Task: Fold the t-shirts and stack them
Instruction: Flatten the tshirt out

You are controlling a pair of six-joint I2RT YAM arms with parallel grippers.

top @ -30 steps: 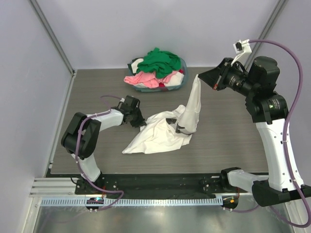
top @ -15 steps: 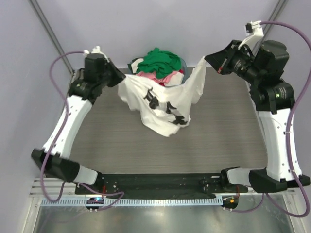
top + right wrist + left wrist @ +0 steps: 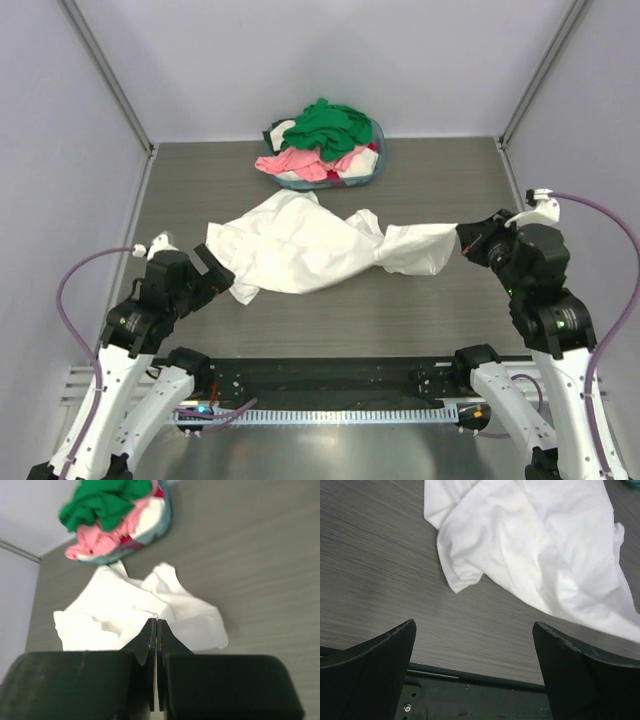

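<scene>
Corner of white t-shirt (image 3: 300, 250) hidden inside right hand (image 3: 463, 240)

Bright, even light, soft faint shadows; wrist views blur up close

We see a grey-brown worktop (image 3: 450, 180) with thin wood lines. Pale purple-grey walls (image 3: 420, 60) stand round three sides. Grey metal posts (image 3: 108, 75) lean up from the back corners. A black rail (image 3: 330, 372) runs along the near edge. The light is soft.
</scene>
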